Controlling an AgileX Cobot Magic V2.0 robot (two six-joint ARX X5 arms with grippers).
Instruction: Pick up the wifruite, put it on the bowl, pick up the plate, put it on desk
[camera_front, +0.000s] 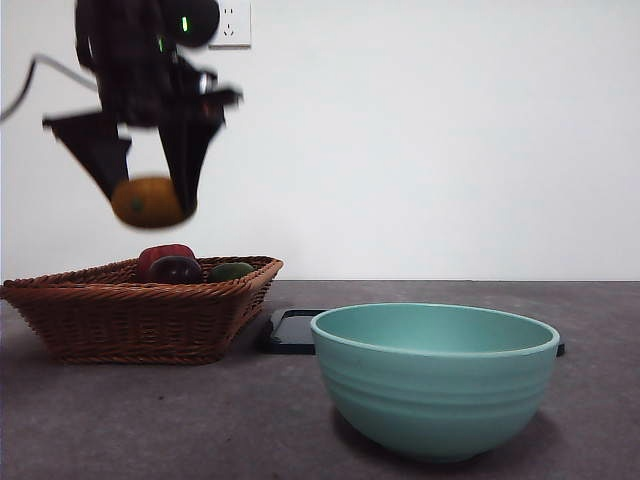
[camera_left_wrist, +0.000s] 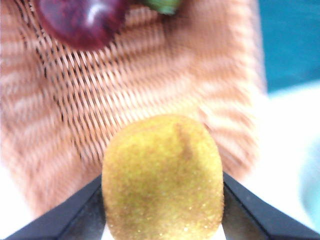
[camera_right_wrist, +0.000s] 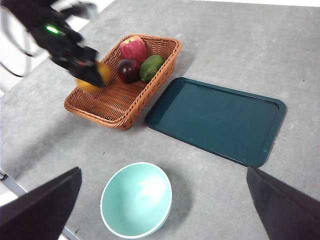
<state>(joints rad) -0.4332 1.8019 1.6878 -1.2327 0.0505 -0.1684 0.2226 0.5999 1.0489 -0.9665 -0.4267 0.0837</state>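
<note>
My left gripper (camera_front: 150, 192) hangs in the air over the left part of the wicker basket (camera_front: 130, 310), shut on the wifruite (camera_front: 148, 203), a round orange-brown fruit. In the left wrist view the wifruite (camera_left_wrist: 162, 175) sits between the two jaws, with the basket weave (camera_left_wrist: 150, 85) blurred beneath. The mint-green bowl (camera_front: 435, 375) stands empty at the front right of the desk (camera_front: 150, 420). The plate (camera_right_wrist: 217, 120), a flat dark teal tray, lies behind the bowl and beside the basket. High above the desk, my right gripper (camera_right_wrist: 163, 172) is open and holds nothing.
Left in the basket (camera_right_wrist: 115, 107) are a red apple (camera_right_wrist: 132, 48), a dark red-purple fruit (camera_right_wrist: 128, 70) and a green fruit (camera_right_wrist: 151, 67). A wall socket (camera_front: 229, 24) sits on the white back wall. The desk's near left edge (camera_right_wrist: 15, 187) shows in the right wrist view.
</note>
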